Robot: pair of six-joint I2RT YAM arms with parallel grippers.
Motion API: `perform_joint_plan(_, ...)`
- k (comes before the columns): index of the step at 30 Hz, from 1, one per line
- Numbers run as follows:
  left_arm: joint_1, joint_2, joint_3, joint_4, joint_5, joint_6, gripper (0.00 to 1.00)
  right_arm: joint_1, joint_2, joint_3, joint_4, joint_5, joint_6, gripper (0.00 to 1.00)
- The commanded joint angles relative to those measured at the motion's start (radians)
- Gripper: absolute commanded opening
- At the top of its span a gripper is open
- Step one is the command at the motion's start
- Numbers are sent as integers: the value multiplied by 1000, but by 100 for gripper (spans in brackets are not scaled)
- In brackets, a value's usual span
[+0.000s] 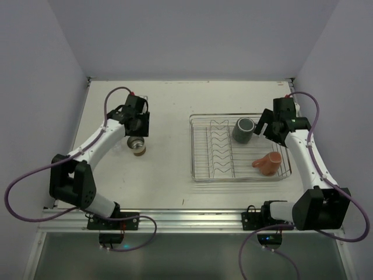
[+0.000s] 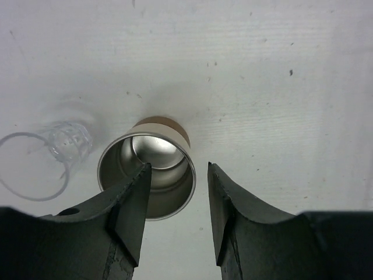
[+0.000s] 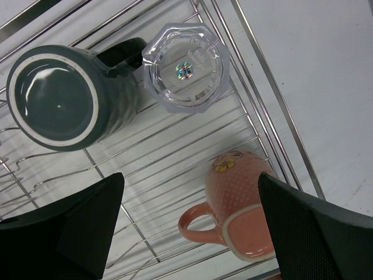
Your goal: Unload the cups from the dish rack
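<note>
The silver wire dish rack (image 1: 193, 150) stands right of centre. In it a dark grey mug (image 1: 243, 129) stands upside down (image 3: 55, 99), a clear tumbler (image 3: 186, 67) stands upside down beside it, and a salmon-pink mug (image 1: 268, 163) lies on its side (image 3: 245, 204). My right gripper (image 1: 263, 125) hovers open and empty above them (image 3: 191, 178). On the table at left stands a cream cup with a brown band (image 1: 138, 146), upright with a metal inside (image 2: 166, 146). My left gripper (image 1: 139, 129) is open above it (image 2: 179, 167), one finger over its mouth. A second clear tumbler (image 2: 55, 151) stands to its left.
The white table (image 1: 169, 116) is walled at the back and both sides. An aluminium rail (image 1: 175, 219) runs along the near edge by the arm bases. The rack's zigzag dividers (image 1: 220, 149) fill its left half.
</note>
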Motion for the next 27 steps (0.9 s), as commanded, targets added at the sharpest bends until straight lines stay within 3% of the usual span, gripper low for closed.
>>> perform_joint_plan(1, 9, -105, 79, -30, 1, -6, 48, -23, 32, 8, 44, 5, -14, 99)
perform_joint_plan(13, -8, -341, 164, -31, 145, -21, 49, -64, 158, 50, 105, -12, 18, 99)
perform_joint_plan(27, -23, -349, 101, 12, 196, -13, 50, -69, 279, 107, 145, 11, 32, 98)
